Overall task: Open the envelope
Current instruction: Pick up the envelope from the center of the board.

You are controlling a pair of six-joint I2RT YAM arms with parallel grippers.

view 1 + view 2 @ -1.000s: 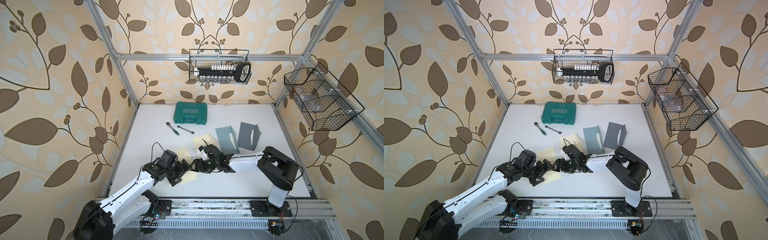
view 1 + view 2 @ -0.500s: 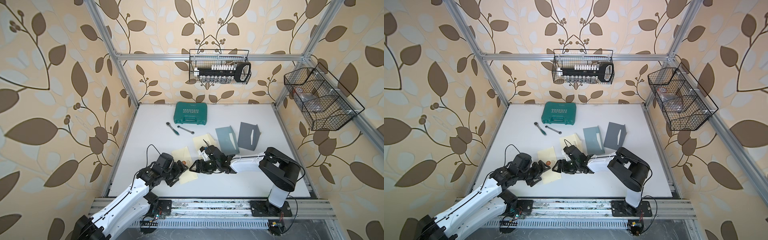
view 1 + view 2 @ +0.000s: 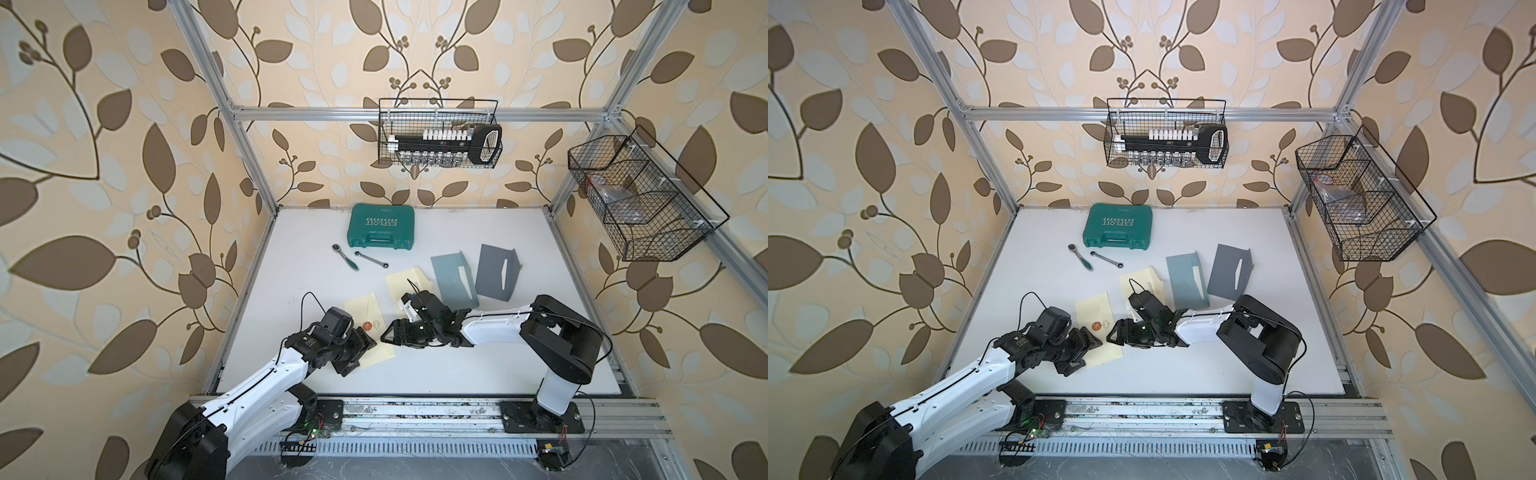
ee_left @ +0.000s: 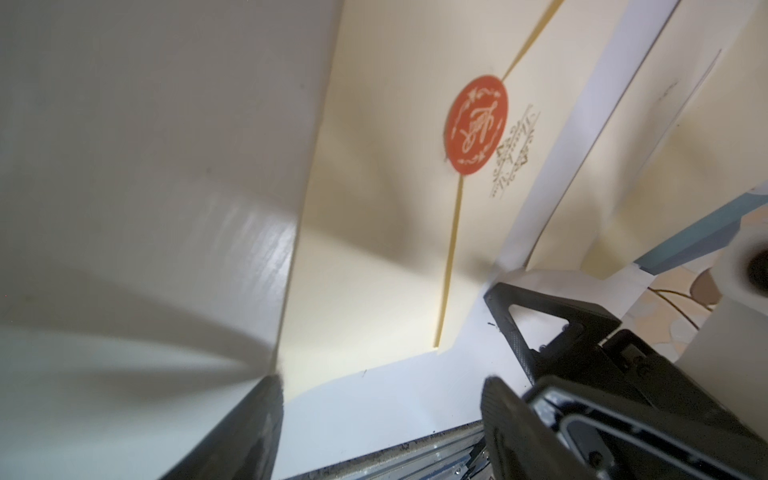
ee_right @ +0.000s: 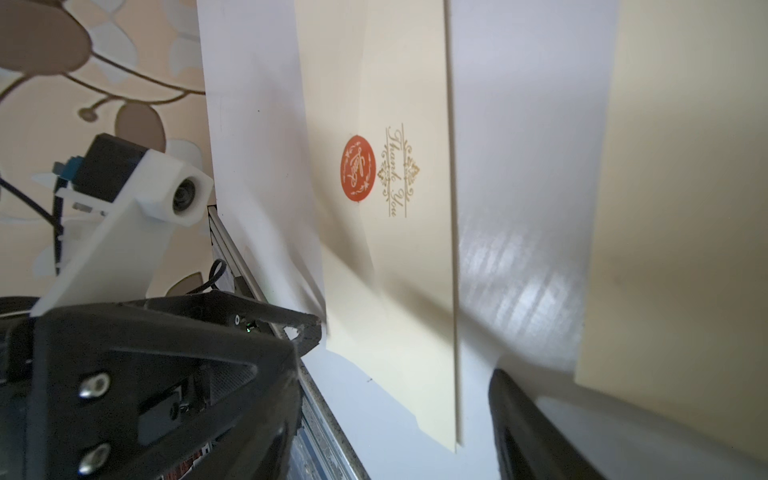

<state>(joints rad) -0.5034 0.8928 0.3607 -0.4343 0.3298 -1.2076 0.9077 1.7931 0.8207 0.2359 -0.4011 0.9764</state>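
A cream envelope (image 3: 362,312) with a red seal (image 3: 368,327) lies flat near the table's front, flap closed. It also shows in the other top view, envelope (image 3: 1094,307), and in the wrist views, envelope (image 4: 374,232) and envelope (image 5: 409,266). My left gripper (image 3: 365,345) sits low at its front-left edge, open, with one fingertip (image 4: 266,399) by the envelope's corner. My right gripper (image 3: 388,332) faces it from the right edge, open, nothing between its fingers. In the wrist views the left gripper (image 4: 380,401) and right gripper (image 5: 395,415) both straddle bare table and the envelope's edge.
Behind lie another cream envelope (image 3: 409,280) with its flap raised, a teal envelope (image 3: 453,278) and a grey envelope (image 3: 496,272). Further back are two wrenches (image 3: 371,258) and a green tool case (image 3: 381,232). Wire baskets (image 3: 438,139) hang on the back and right walls.
The left arm has drawn back and lowered, its jaws narrowing a little, and the red seal now shows. The right gripper has stayed at the envelope's edge.
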